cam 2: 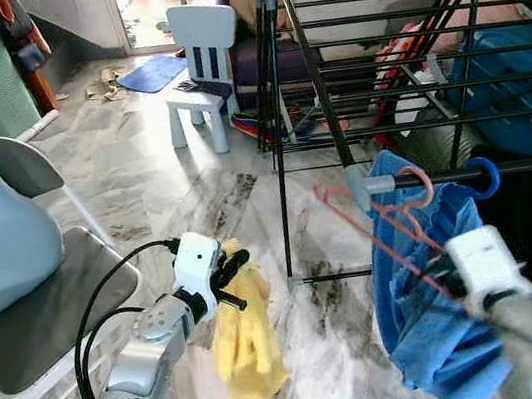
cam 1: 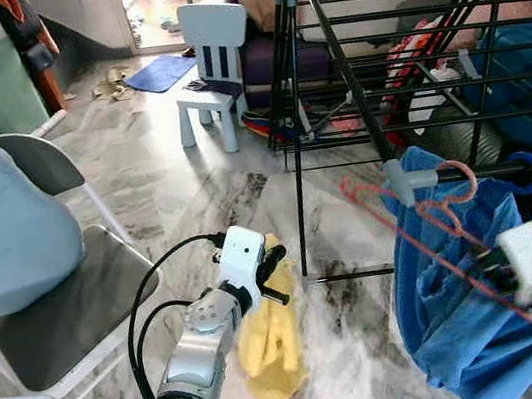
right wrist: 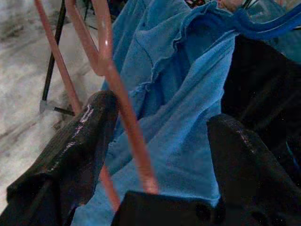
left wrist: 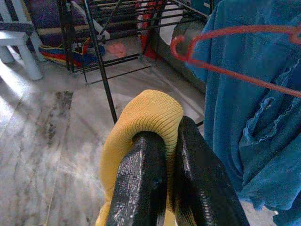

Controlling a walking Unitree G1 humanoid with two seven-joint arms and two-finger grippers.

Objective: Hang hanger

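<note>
My right gripper (right wrist: 155, 136), fingers spread, with the pink hanger (cam 1: 421, 220) running between them, hook at 11 o'clock by the rack bar (cam 1: 464, 171). Left gripper (left wrist: 162, 181) pinches yellow cloth (cam 1: 269, 346).

A black drying rack (cam 2: 394, 48) stands on the marble floor. On its front rail hang a pink hanger (cam 2: 400, 214) and a blue garment (cam 2: 431, 285). Left of the rack, the left gripper (cam 2: 229, 271) pinches a yellow cloth (cam 2: 248, 339).

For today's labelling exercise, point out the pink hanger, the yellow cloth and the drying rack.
pink hanger (cam 1: 429, 217), left eye view, its upper arm.
yellow cloth (cam 2: 249, 349), right eye view, hanging middle.
drying rack (cam 1: 344, 66), left eye view, front corner post.
</note>
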